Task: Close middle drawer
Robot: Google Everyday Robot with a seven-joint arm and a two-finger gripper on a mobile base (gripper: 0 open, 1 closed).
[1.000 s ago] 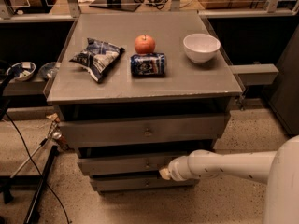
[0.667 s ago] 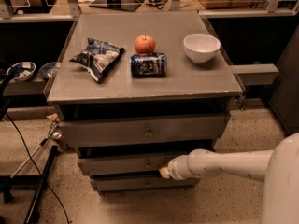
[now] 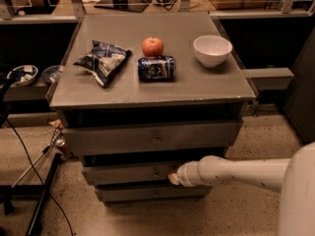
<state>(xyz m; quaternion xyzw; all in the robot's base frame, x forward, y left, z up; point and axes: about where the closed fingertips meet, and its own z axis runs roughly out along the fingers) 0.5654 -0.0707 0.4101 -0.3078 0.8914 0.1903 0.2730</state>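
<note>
A white robot arm (image 3: 236,173) reaches in from the 4 o'clock edge of the frame, its end effector (image 3: 173,178) pressed against the front of the middle drawer (image 3: 128,174) of a grey 3-drawer cabinet. The end effector sits just to the 3 o'clock side of the drawer's small knob (image 3: 156,172). It is seen end-on and mostly masked by the arm's rounded wrist, so whether it is apart or together cannot be told. The middle drawer shows only as a narrow grey strip under a dark gap, between the taller top drawer (image 3: 152,139) at 12 o'clock and the bottom drawer (image 3: 147,193) at 6 o'clock; how far it stands out is hard to judge. On the tabletop (image 3: 206,90) lie a crumpled chip bag (image 3: 103,60), an apple (image 3: 152,46), a blue can (image 3: 156,68) on its side touching the apple, and a white bowl (image 3: 212,49) at 3 o'clock. The robot's body is cut off at the 5 o'clock corner.
</note>
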